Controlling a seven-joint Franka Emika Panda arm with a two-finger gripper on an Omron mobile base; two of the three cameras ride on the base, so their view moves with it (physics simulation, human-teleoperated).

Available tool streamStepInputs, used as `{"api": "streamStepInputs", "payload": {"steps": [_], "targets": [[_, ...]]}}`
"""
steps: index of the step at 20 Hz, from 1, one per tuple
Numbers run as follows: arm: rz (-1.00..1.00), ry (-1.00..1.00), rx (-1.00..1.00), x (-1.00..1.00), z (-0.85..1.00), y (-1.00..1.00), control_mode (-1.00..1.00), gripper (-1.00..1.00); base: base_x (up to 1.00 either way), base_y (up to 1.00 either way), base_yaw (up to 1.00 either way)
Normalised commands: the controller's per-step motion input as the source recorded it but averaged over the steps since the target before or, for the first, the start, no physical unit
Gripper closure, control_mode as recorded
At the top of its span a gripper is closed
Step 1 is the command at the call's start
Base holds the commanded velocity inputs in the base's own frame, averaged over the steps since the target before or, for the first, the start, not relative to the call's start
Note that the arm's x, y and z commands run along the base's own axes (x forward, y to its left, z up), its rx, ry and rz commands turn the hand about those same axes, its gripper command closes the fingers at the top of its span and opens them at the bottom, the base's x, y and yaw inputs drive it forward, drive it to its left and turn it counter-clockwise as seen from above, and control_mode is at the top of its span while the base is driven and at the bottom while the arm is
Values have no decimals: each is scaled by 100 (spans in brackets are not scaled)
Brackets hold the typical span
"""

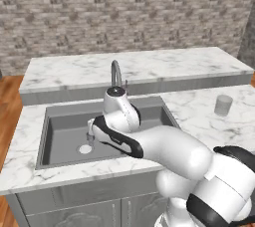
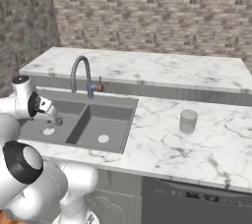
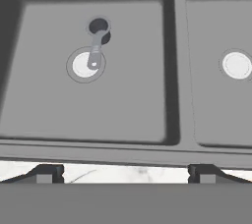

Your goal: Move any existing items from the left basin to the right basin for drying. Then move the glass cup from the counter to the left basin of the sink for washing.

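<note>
Sink (image 2: 123,101): grey double basin set into a white marble tabletop (image 2: 162,149), with a divider between the two basins.

Left basin (image 3: 128,95): holds one small grey measuring spoon (image 3: 96,46), lying flat on the floor of the basin with its handle end over the round drain (image 3: 83,65) and its bowl just beyond it.

Right basin (image 3: 216,100): a round drain on its floor.

Faucet (image 2: 81,73): curved grey spout rising behind the sink, a small red and blue handle at its base.

Glass cup (image 2: 188,121): clear, upright on the tabletop to the right of the sink, well apart from the basins.

Gripper (image 3: 125,174): hangs over the front rim of the left basin, looking down into it. Fingers (image 3: 47,174) spread fully wide, holding nothing and touching nothing.

Raised marble ledge (image 1: 134,66): runs behind the sink, before a brick wall (image 1: 124,12).
</note>
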Motion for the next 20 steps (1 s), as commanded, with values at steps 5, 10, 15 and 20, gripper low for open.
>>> {"api": "streamStepInputs", "payload": {"steps": [5,10,15,20], "targets": [[0,1,0,23,-21,14,-100,-100,0,0,0],[0,0,0,20,-18,13,-100,-100,0,0,0],[0,0,0,28,-16,14,-100,-100,0,0,0],[0,0,0,30,-12,17,-100,-100,0,0,0]]}}
